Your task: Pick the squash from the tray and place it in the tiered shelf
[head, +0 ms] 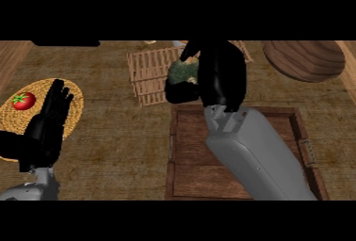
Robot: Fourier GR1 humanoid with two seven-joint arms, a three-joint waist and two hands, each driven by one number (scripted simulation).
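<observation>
The right hand point(215, 75) reaches out over the far part of the desk point(111, 141), its grey forearm point(254, 150) crossing the dark wooden tray point(182, 141) that sits in the near middle; its fingers point(182, 92) are curled round the squash point(182, 73), a mottled green and pale thing that shows only at the hand's left side, the rest of it hidden behind the black palm; the squash is held above the tiered shelf point(147, 75), a pale slatted wooden piece lying just beyond the tray's far edge, and whether it touches the slats cannot be told; the left hand point(49, 117) rests at the view's left edge, fingers straight and pointing away, holding nothing, lying partly over a round woven mat point(75, 101); a red tomato point(23, 100) sits on that mat just to the left of the hand; a brown wooden bowl point(303, 60) stands at the far right of the desk, well apart from the shelf
</observation>
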